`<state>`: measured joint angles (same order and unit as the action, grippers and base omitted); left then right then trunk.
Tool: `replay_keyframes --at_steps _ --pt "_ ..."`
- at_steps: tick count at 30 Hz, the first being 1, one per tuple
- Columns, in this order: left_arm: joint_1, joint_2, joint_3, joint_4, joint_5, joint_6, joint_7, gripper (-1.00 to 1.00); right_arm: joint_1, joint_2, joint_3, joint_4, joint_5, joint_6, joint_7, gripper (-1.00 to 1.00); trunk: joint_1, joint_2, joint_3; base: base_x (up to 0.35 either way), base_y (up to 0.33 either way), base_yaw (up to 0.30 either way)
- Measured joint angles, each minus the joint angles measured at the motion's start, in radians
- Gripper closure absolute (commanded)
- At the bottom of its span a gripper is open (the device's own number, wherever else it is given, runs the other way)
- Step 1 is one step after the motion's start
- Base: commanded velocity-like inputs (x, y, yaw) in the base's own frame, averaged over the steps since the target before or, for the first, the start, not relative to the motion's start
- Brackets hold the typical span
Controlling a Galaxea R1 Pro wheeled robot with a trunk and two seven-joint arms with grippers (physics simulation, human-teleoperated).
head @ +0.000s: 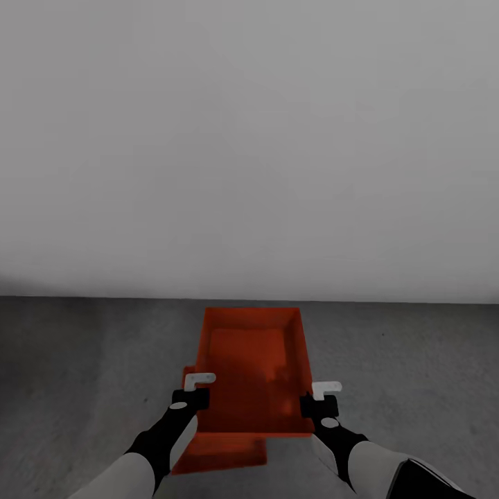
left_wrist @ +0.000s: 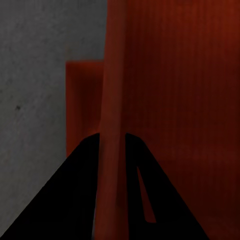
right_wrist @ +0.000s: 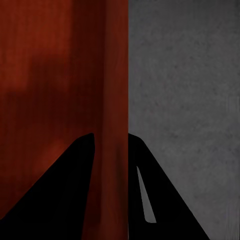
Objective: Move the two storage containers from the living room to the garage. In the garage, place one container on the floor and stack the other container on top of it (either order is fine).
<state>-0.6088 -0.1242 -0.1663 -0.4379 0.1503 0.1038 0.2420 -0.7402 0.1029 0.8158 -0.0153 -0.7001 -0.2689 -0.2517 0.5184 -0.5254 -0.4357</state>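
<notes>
Both grippers — left point(head: 192, 395), right point(head: 317, 403) — pinched the side walls of the upper box point(head: 253, 367), held over the lower box point(head: 222, 450) on the grey floor point(head: 83, 374) near the wall point(head: 249, 138).

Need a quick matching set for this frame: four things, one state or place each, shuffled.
Things:
1. upper container
2. lower container
3. left gripper
4. wall

States or places:
A. pale grey, behind the boxes
B. on the concrete floor, partly covered
C. held by both side walls, above another box
D. clamped on a thin orange wall, right gripper opposite

Pairs: 1-C, 2-B, 3-D, 4-A
</notes>
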Motion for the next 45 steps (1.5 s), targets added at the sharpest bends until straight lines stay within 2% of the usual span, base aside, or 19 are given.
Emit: replay_keyframes --at_steps 9,27,45 --pt "0.0 0.001 0.0 -0.001 0.001 0.0 0.0 1.0 -0.001 0.001 -0.002 0.0 0.004 0.001 -0.002 1.0 0.001 0.0 0.0 0.061 0.0 0.041" --pt "0.0 0.002 -0.002 -0.001 0.002 0.0 0.0 1.0 0.0 0.001 -0.002 0.0 0.004 0.0 -0.003 1.0 0.001 0.0 0.0 0.001 0.0 0.237" --pt "0.0 0.0 0.001 0.0 0.001 0.0 0.0 1.0 0.0 0.0 -0.003 -0.001 0.004 0.001 -0.002 1.0 0.001 0.0 0.0 0.001 0.012 0.014"
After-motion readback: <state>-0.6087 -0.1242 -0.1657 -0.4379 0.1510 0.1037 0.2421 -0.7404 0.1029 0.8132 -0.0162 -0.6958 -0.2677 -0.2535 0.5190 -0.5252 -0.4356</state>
